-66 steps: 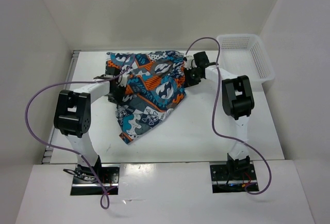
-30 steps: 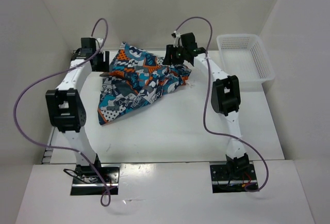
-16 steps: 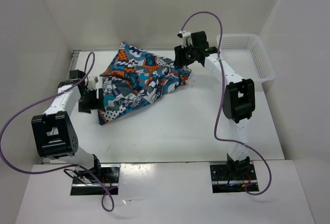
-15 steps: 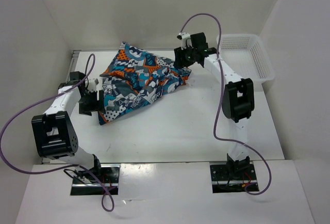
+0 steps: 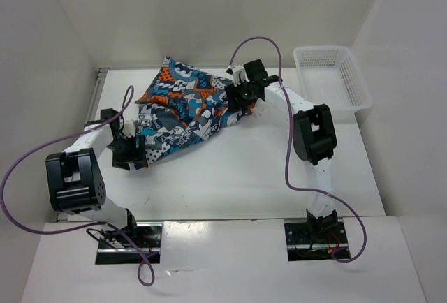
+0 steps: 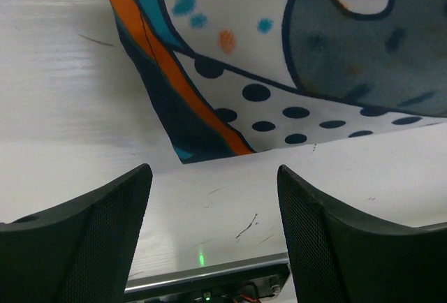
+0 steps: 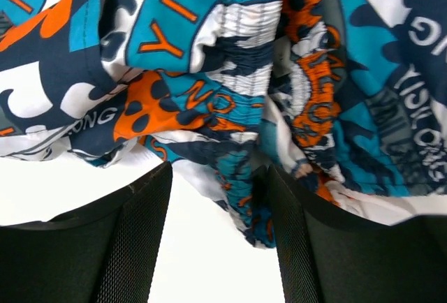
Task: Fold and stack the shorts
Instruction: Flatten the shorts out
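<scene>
The shorts (image 5: 188,107) lie crumpled at the back middle of the white table (image 5: 230,177), a long point of them reaching toward the near left. My left gripper (image 5: 133,153) sits low at that near-left corner, open. In the left wrist view the dotted corner of the shorts (image 6: 230,100) lies just ahead of the left gripper (image 6: 213,177), with only bare table between the fingers. My right gripper (image 5: 237,99) is at the right end of the heap. It stands open (image 7: 218,177), and a bunched fold of the shorts (image 7: 244,177) hangs between its fingers, close to the right one.
A white plastic basket (image 5: 353,83) stands at the back right corner of the table. White walls close in the left, back and right sides. Purple cables loop above both arms. The table's metal front edge (image 6: 209,271) shows in the left wrist view.
The left gripper slid nearer along the left side to the shorts' near corner. The right gripper moved up and leftward to the heap's right end, its jaws now open instead of shut.
</scene>
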You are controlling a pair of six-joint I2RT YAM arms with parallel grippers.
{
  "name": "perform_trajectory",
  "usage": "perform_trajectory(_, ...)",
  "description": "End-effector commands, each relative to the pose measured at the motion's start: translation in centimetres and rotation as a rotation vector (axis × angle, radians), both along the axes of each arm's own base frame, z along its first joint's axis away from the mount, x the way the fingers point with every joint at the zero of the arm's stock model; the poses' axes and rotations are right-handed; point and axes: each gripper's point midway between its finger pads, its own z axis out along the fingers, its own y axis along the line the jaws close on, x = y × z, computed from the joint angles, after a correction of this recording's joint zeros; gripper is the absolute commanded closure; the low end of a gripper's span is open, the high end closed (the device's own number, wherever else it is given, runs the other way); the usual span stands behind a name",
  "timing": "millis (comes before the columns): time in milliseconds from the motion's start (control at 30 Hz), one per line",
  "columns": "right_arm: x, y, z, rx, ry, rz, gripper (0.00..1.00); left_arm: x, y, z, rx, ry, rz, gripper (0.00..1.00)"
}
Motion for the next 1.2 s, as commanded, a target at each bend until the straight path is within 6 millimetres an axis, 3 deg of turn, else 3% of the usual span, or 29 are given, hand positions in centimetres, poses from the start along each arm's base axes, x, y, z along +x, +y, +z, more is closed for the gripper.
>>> perform_trajectory(0,-0.4,0.6,-0.1,0.003,-0.007,0.028,0.37,0.3,-0.2,-0.9,-0.025,-0.003,-0.002,0.20)
perform_trajectory(67,-0.6,1.0,-0.6,-0.007,-0.001,0.032,0.37,0.9,-0.1,-1.4,-0.023,-0.012,-0.002,0.20)
perform_trajectory(133,-0.2,1.1,-0.1,0.000,-0.018,0.032,0.46,1.5,-0.2,-1.1,-0.030,-0.034,-0.004,0.24)
perform_trajectory(200,-0.2,1.1,-0.1,-0.004,-0.023,0.039,0.78,1.5,-0.3,-1.3,-0.041,-0.027,-0.006,0.38)
perform_trajectory(267,0.0,1.0,0.5,-0.011,-0.045,0.042,0.97,1.0,-0.6,-1.8,-0.055,-0.007,-0.007,0.49)
perform_trajectory(300,-0.4,0.7,0.4,-0.021,-0.040,0.051,1.00,1.0,-0.6,-1.8,-0.055,-0.006,-0.007,0.64)
perform_trajectory(433,-2.5,0.0,1.8,-0.037,-0.047,0.107,1.00,0.6,-0.9,-2.9,-0.081,0.049,-0.006,0.94)
perform_trajectory(500,-4.4,-0.3,3.6,-0.039,-0.075,0.194,1.00,0.5,-1.2,-2.8,-0.098,0.055,-0.008,0.98)
perform_trajectory(533,-6.2,-0.9,3.7,-0.055,-0.046,0.238,1.00,0.8,-1.3,-1.8,-0.100,0.026,-0.010,0.99)
perform_trajectory(567,-7.9,-1.6,4.7,-0.076,-0.077,0.312,1.00,1.2,-1.2,-1.1,-0.096,0.008,-0.011,1.00)
perform_trajectory(700,-15.7,-4.7,5.3,-0.136,-0.023,0.511,1.00,0.2,-0.3,1.8,-0.032,0.011,-0.002,1.00)
perform_trajectory(733,-19.0,-6.2,4.0,-0.163,0.067,0.552,1.00,-0.4,-0.2,2.8,-0.019,0.004,-0.001,1.00)
perform_trajectory(800,-22.0,-7.2,5.1,-0.188,0.030,0.643,1.00,-1.9,-0.1,3.9,0.004,0.035,0.004,1.00)
perform_trajectory(833,-24.0,-8.3,3.6,-0.223,0.078,0.662,1.00,-2.6,-0.3,4.3,0.014,0.031,-0.004,1.00)
perform_trajectory(900,-26.5,-8.6,3.5,-0.253,0.057,0.709,1.00,-3.9,-0.7,4.3,0.053,0.048,-0.037,1.00)
perform_trajectory(933,-27.8,-9.1,2.1,-0.269,0.080,0.722,1.00,-4.6,-0.9,3.7,0.058,0.074,-0.049,1.00)
perform_trajectory(1000,-29.1,-9.7,1.0,-0.280,0.084,0.729,1.00,-5.0,-1.5,3.8,0.058,0.078,-0.076,0.99)
perform_trajectory(1067,-29.0,-10.2,0.2,-0.310,0.060,0.727,0.99,-5.5,-2.4,3.8,0.045,0.096,-0.112,0.98)
perform_trajectory(1100,-28.7,-10.7,0.0,-0.343,0.051,0.726,0.94,-5.8,-2.7,3.8,0.044,0.105,-0.125,0.98)
perform_trajectory(1167,-28.7,-11.1,-0.1,-0.359,0.039,0.739,0.58,-6.2,-3.0,4.1,0.057,0.112,-0.153,0.93)
